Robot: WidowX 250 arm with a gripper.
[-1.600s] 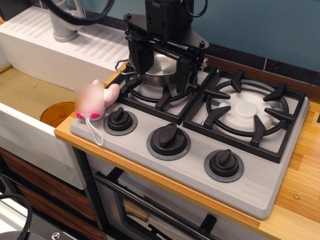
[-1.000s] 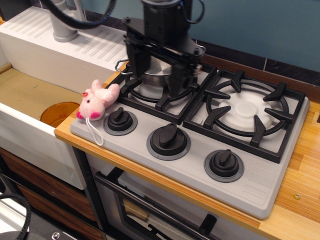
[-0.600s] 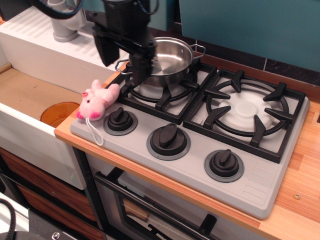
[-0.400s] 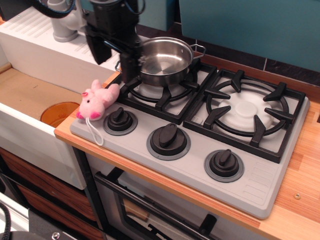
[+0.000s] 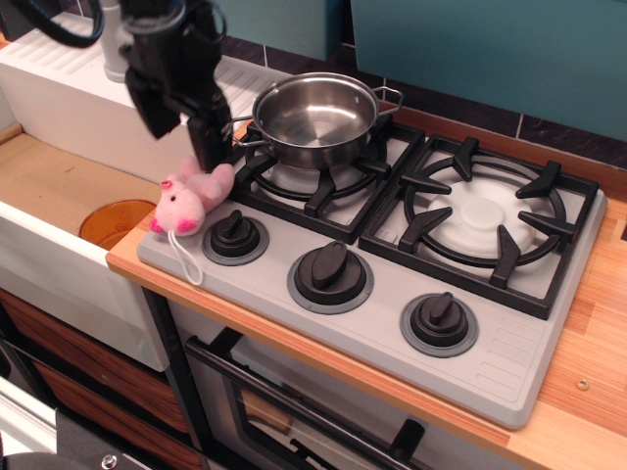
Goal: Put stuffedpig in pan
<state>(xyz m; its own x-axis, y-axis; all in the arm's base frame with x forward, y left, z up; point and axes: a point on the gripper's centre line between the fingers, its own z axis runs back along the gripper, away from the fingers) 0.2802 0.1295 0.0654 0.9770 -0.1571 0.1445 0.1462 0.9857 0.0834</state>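
Pink stuffedpig (image 5: 192,199) is lying at the stove's (image 5: 509,362) left edge, beside the leftmost knob (image 5: 235,235) — we are seeing the gripper (image 5: 183,134) hovering above it, jaws spread, gripping nothing. Steel pan (image 5: 315,119) is sitting on the left burner.

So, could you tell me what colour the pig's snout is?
Hot pink, on the light-pink stuffedpig; the single camera view shows it.
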